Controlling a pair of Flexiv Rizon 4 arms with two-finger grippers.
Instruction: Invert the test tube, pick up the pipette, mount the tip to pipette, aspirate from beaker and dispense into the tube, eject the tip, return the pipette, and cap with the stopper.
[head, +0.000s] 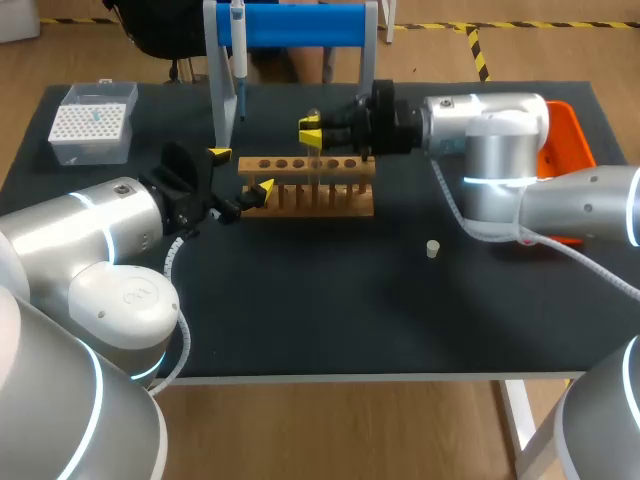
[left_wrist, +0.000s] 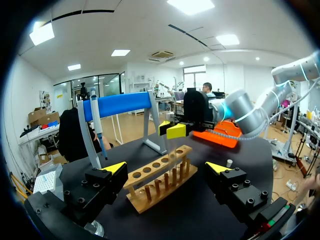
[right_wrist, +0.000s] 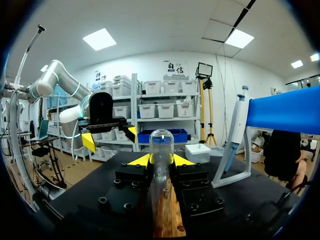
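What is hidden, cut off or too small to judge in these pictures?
- Beaker: shows only in part, at the bottom edge of the left wrist view; in the head view the right arm covers most of the orange tray.
- Test tube: in the right wrist view its lower end is cut off by the bottom edge of the picture; faint in the head view.
- Tip box: in the head view the single tips are too small to count.

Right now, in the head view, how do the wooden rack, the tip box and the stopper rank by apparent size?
1. wooden rack
2. tip box, somewhat smaller
3. stopper, by far the smallest
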